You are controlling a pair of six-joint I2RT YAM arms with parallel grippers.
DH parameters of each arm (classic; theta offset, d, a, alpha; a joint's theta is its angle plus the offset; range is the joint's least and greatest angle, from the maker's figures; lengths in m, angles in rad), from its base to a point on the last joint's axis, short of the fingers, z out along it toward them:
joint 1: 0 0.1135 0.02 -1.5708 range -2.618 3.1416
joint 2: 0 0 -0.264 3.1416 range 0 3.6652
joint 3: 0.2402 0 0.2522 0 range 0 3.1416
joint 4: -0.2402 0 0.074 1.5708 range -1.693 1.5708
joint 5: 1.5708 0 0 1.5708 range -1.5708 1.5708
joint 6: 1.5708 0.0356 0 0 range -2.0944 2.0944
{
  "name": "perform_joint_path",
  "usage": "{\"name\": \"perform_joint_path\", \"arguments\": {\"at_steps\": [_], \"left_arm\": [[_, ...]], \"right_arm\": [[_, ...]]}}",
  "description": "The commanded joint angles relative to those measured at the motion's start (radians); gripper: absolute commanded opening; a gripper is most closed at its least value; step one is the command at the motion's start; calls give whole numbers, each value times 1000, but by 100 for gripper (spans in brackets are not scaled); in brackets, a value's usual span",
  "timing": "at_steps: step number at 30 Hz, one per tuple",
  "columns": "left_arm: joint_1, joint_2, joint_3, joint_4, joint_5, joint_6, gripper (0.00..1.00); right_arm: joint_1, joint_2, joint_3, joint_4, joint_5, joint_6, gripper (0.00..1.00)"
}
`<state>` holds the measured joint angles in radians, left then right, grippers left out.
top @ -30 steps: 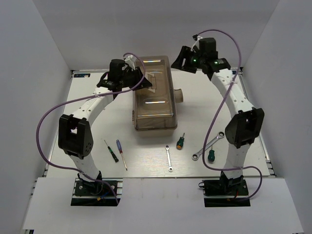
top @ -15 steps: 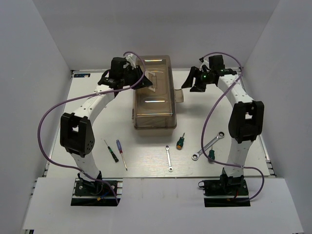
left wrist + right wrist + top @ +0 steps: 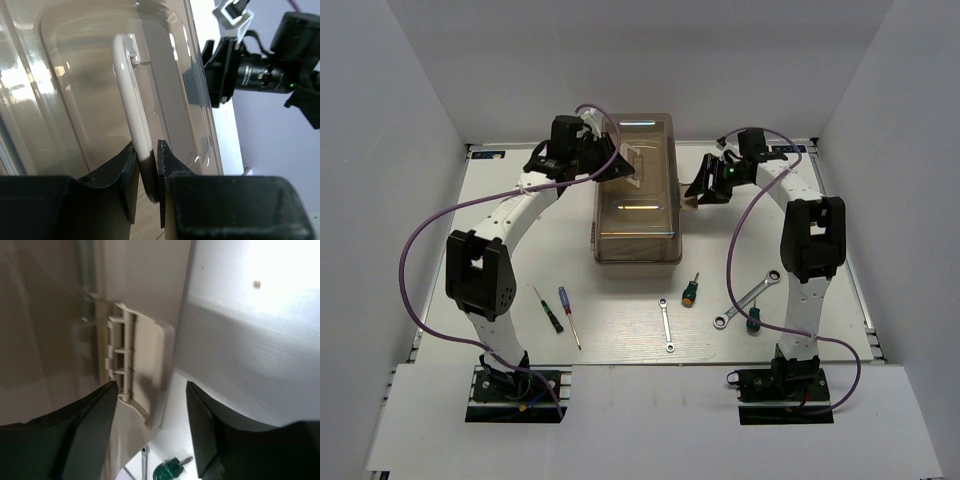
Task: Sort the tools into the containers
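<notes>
Top view. Cantilever toolbox (image 3: 636, 215) stands on the table (image 3: 620, 290) a little toward 12 o'clock of centre, with its long axis running 12 to 6. Its translucent brown lid (image 3: 640, 228) is down. The white handle (image 3: 632, 165) lies on the lid's 12 o'clock half.

Left gripper (image 3: 613, 168) reaches onto the lid from the 9 o'clock side. In the left wrist view its fingers (image 3: 120, 175) are clamped on the white handle, one on each side, with the bar pinched between them near its end. The right arm shows past the lid edge at 2 o'clock in that view.

Right gripper (image 3: 696, 193) sits against the toolbox's 3 o'clock wall. In the right wrist view its fingers (image 3: 97, 425) are spread, with the beige latch (image 3: 142, 360) between them. The finger on the toolbox side is just beside the latch's ribbed edge; whether it touches, I cannot tell.

All six tools lie on the table at 6 o'clock of the toolbox, well apart from both grippers:
- At 7 o'clock, the black-green precision screwdriver (image 3: 548, 309) lies just beside the blue-red precision screwdriver (image 3: 569, 317), roughly parallel.
- At 6 o'clock is the short wrench (image 3: 666, 326).
- Just toward 5 o'clock is a stubby green-handled screwdriver (image 3: 690, 291).
- Toward 4 o'clock the longer wrench (image 3: 746, 299) lies on a diagonal.
- The second stubby green screwdriver (image 3: 753, 321) is near its lower end, partly behind the right arm's cable.
</notes>
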<state>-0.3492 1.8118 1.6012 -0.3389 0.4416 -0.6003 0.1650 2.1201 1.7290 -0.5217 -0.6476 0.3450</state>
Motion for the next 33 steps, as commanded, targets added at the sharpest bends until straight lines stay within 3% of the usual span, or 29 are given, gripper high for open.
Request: {"name": "perform_joint_path", "arguments": {"at_steps": [1,2,5,6,11,23,33], "left_arm": [[-22,23,25,-34,-29,59,0],[-22,23,25,-34,-29,59,0],[-22,23,43,-43,-29,50,0],[-22,23,43,-43,-29,39,0],[-22,14,43,-43,-29,16,0],[102,-60,216,-201,-141,37,0],[210,-163,163,-316,-244,73,0]], "right_arm": [[2,4,-26,15,-43,-27,62],[2,6,-42,29,-53,-31,59],[-2,11,-54,64,-93,-44,40],[-1,11,-58,75,-102,-40,29],[-4,18,-68,153,-196,-21,0],[-85,-34,-43,164,-110,-46,0],[-142,-63,-82,158,-107,-69,0]]}}
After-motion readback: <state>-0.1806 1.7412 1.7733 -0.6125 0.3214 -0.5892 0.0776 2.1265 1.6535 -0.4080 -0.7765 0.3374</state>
